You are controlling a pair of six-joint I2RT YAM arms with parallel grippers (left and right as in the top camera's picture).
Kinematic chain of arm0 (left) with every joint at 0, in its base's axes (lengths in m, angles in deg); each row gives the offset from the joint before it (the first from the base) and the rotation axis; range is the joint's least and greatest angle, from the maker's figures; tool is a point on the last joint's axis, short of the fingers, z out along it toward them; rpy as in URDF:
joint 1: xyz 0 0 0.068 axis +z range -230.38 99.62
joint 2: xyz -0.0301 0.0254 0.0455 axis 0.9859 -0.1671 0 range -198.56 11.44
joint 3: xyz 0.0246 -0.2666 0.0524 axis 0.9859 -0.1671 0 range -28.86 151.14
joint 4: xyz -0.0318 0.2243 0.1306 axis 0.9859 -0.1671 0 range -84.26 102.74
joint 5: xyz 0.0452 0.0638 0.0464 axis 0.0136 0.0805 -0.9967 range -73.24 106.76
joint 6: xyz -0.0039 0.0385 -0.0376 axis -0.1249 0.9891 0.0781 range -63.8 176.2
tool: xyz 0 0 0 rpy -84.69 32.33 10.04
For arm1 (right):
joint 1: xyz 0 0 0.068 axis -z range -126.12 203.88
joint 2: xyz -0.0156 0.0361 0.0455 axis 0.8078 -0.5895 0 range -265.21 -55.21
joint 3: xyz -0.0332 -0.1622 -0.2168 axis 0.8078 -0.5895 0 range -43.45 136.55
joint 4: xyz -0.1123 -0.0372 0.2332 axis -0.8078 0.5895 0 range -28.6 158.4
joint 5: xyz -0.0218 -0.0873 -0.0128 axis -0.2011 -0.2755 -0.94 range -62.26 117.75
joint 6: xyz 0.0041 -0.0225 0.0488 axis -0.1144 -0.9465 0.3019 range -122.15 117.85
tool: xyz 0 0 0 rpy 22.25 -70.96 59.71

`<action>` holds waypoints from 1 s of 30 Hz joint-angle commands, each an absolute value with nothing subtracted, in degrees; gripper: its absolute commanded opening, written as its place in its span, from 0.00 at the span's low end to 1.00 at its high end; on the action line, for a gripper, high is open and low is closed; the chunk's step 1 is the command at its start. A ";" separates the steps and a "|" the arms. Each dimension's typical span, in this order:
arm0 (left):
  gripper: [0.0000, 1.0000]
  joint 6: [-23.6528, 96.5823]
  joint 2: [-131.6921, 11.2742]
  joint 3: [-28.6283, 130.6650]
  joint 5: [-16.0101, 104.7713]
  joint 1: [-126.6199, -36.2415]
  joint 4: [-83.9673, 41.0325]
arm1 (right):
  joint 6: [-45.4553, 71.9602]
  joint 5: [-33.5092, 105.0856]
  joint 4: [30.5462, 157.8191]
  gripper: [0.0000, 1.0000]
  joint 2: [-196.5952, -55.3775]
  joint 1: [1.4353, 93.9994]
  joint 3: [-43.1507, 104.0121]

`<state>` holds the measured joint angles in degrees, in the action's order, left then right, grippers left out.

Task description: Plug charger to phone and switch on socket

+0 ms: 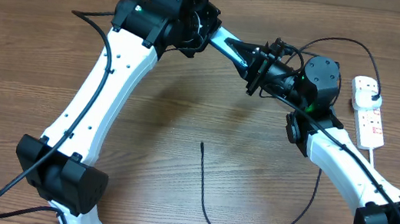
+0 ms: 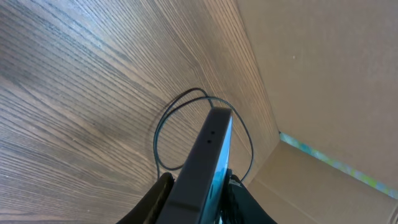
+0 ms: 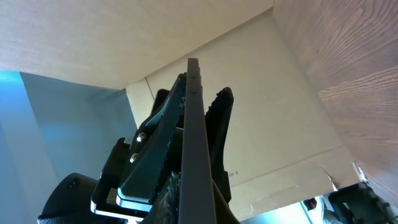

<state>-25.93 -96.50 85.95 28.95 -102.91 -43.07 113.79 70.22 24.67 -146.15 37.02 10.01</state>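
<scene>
The phone (image 1: 233, 49) is held in the air over the far middle of the table, between the two arms. In the left wrist view the phone (image 2: 208, 155) shows edge-on with a teal glow on one face, and my left gripper (image 2: 196, 190) is shut on it, a finger pressed to each side. My right gripper (image 3: 198, 196) is shut on the other end of the phone (image 3: 196, 124). The charger cable's tip (image 1: 203, 144) lies free on the table, and the cable curves away toward the right. The white socket (image 1: 369, 119) lies at the far right, with a black plug (image 1: 371, 90) in it.
A loop of black cable (image 2: 163, 134) lies on the wood beyond the phone. A cardboard wall (image 2: 323, 68) stands along the table's far edge. The socket's white cord (image 1: 380, 168) runs toward the right arm's base.
</scene>
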 commanded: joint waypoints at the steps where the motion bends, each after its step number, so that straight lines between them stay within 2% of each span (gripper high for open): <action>1: 0.04 -26.56 -97.97 86.36 27.75 -103.34 -45.46 | 121.71 70.22 22.87 0.04 -145.45 36.89 11.29; 2: 0.07 -26.56 -97.97 86.36 27.75 -103.32 -45.46 | 121.71 70.22 22.90 0.04 -145.45 36.89 11.29; 3: 0.15 -26.56 -97.97 86.36 27.75 -103.34 -45.43 | 121.71 70.22 22.90 0.04 -145.45 36.89 11.27; 4: 0.24 -26.56 -97.94 86.36 27.75 -103.32 -45.41 | 121.71 70.22 22.90 0.04 -145.45 36.89 11.29; 5: 0.37 -26.56 -97.97 86.36 27.75 -103.32 -45.41 | 121.71 70.20 22.90 0.04 -145.45 36.89 11.29; 6: 0.65 -26.56 -97.97 86.36 27.77 -103.32 -45.41 | 121.71 70.16 22.92 0.04 -145.45 36.89 11.29; 7: 0.88 -26.56 -97.94 86.36 27.75 -103.32 -45.41 | 121.71 70.14 22.94 0.04 -145.45 36.89 11.29; 8: 1.00 -26.56 -97.94 86.36 27.77 -103.32 -45.32 | 121.71 69.98 23.14 0.04 -145.45 36.91 11.29; 24: 1.00 -26.54 -97.94 86.36 22.59 -101.83 -45.26 | 121.71 69.44 24.43 0.04 -145.45 36.91 11.27; 30: 0.78 -26.56 -97.94 86.36 22.55 -101.35 -45.24 | 121.71 69.81 24.47 0.04 -145.45 36.91 11.27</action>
